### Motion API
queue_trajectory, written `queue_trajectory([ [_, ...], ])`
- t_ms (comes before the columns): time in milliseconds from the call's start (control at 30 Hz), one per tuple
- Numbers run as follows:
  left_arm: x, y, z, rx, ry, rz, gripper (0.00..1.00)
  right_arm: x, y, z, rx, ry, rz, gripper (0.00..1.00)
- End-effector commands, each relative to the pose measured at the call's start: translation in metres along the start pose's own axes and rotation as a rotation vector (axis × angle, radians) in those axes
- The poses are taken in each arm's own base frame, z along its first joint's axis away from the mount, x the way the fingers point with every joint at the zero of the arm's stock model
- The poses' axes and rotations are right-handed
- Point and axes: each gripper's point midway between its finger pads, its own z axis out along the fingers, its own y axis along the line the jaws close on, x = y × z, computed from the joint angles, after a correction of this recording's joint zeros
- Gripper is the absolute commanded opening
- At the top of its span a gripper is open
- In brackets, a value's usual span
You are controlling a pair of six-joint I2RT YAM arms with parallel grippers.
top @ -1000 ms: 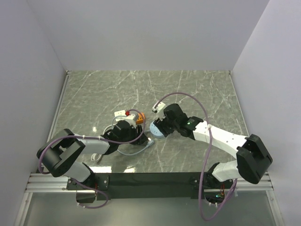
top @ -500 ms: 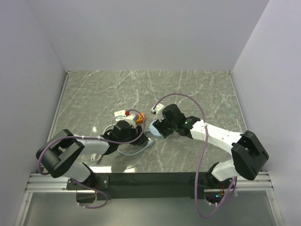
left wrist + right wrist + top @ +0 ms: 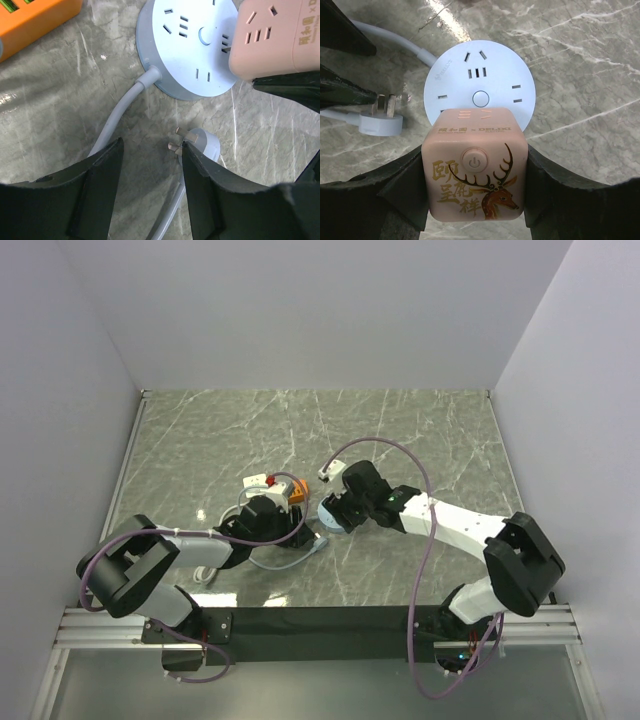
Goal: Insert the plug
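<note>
Right hand [image 3: 340, 505] sits further left than a second ago, its elbow drawn in | right hand clamps pink cube adapter [image 3: 475, 167], button face up, prongs down at round socket [image 3: 480, 75], seating unclear | left hand [image 3: 151, 147] low, fingers apart, beside loose white plug [image 3: 200, 145] | white plug flat on tabletop [image 3: 50, 100], prongs aimed past the socket

Pale pink plastic cube socket [image 3: 475, 165] — brown-and-gold deer drawing on its face. Round pale blue socket hub [image 3: 480, 80], orange plastic power strip [image 3: 35, 15], grey-green marble surface [image 3: 400, 430] — veined white.
</note>
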Motion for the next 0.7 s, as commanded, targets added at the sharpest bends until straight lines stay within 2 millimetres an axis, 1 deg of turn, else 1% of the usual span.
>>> queue_trajectory([
  [0,0.019,0.022,-0.006,-0.081,0.051,0.008,0.57,-0.010,-0.009,0.003,0.024,-0.016,0.007,0.00],
  [167,0.019,0.023,-0.005,-0.085,0.054,0.006,0.57,-0.010,-0.012,0.001,0.035,-0.016,0.010,0.00],
  [433,0.022,0.023,-0.003,-0.083,0.066,0.006,0.57,-0.020,-0.013,-0.014,0.045,-0.072,0.014,0.00],
  [533,0.022,0.023,-0.003,-0.082,0.067,0.008,0.57,-0.020,-0.013,-0.014,0.045,-0.071,0.015,0.00],
  [667,0.022,0.023,-0.003,-0.082,0.066,0.007,0.57,-0.017,-0.013,-0.009,0.043,-0.051,0.013,0.00],
])
